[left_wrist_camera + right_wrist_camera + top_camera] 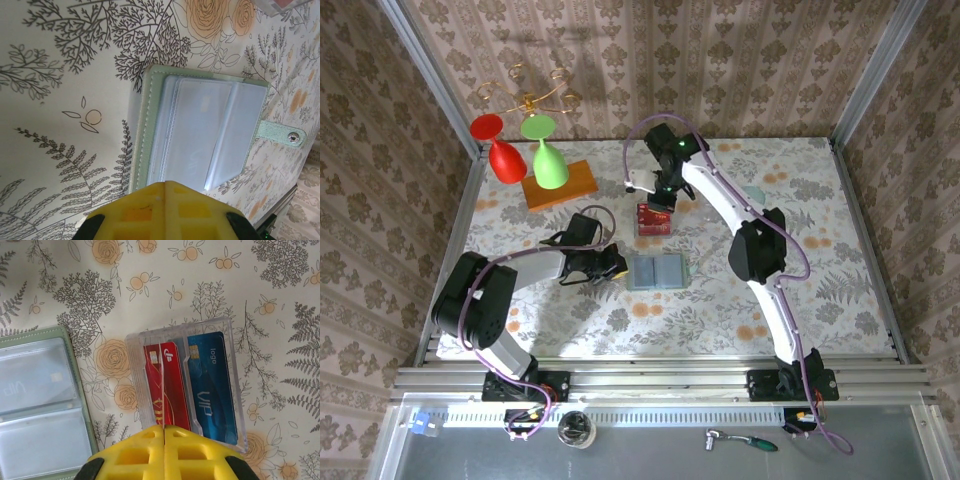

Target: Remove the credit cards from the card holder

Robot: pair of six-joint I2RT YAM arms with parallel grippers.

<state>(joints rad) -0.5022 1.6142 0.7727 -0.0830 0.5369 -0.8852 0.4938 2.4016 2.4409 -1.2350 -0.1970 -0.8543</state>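
Note:
The card holder (656, 272) lies open on the floral table, its clear pockets facing up. A pale card (197, 135) sits in one pocket, marked VIP, and appears again in the right wrist view as the pale card (30, 382). My left gripper (168, 182) is shut, its tips at the green edge of the card holder (142, 125). It holds nothing. A red card (170, 385) and a blue card (212, 385) stand in a clear slotted stand (232, 340). My right gripper (164, 427) is shut just above this stand (653, 218), with a thin card seen edge-on between its jaws.
An orange wooden block (560, 185) lies at the back left with a red glass (500, 152) and a green glass (548, 160) upside down above it. They hang from a gold rack (525, 98). Metal rails edge the table.

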